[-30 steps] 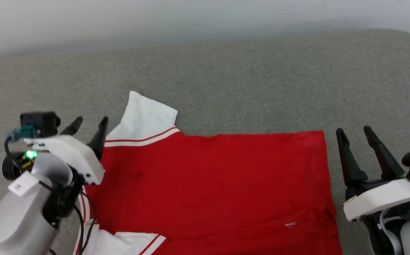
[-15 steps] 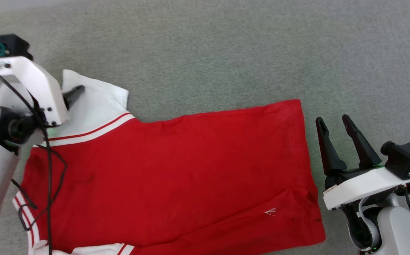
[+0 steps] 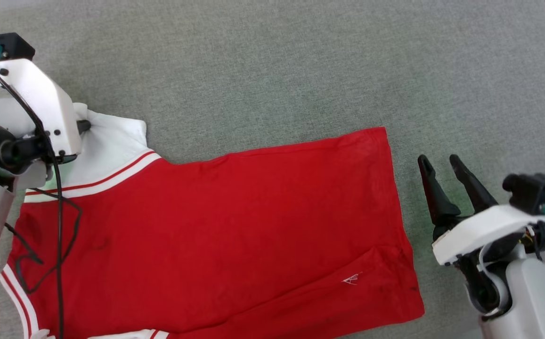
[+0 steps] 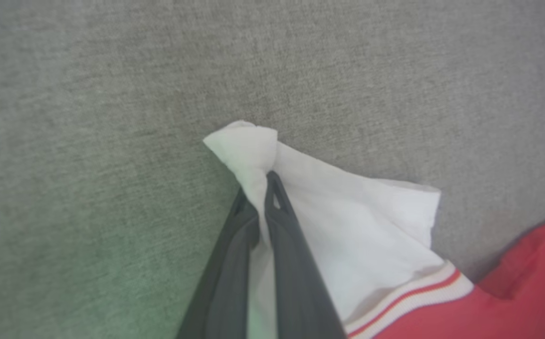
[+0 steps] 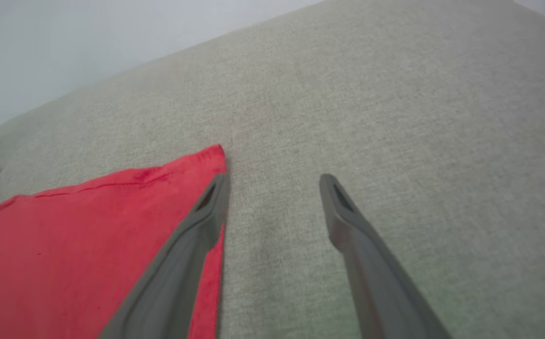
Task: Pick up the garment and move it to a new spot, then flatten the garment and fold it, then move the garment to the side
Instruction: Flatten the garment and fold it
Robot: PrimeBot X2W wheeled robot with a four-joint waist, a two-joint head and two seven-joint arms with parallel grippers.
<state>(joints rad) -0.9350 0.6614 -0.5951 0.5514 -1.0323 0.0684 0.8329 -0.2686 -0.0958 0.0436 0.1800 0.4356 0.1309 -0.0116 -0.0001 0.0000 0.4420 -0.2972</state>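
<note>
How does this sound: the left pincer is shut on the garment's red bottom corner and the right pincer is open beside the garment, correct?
Not quite: the left pincer is shut on the garment's white sleeve tip, not its red bottom corner, as the left wrist view shows. The right pincer is open beside the garment.

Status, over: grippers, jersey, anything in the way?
Left gripper shut on jersey at white sleeve corner. Right gripper open, holding nothing. Jersey mostly flat on grey fabric surface. No obstruction seen.
</note>
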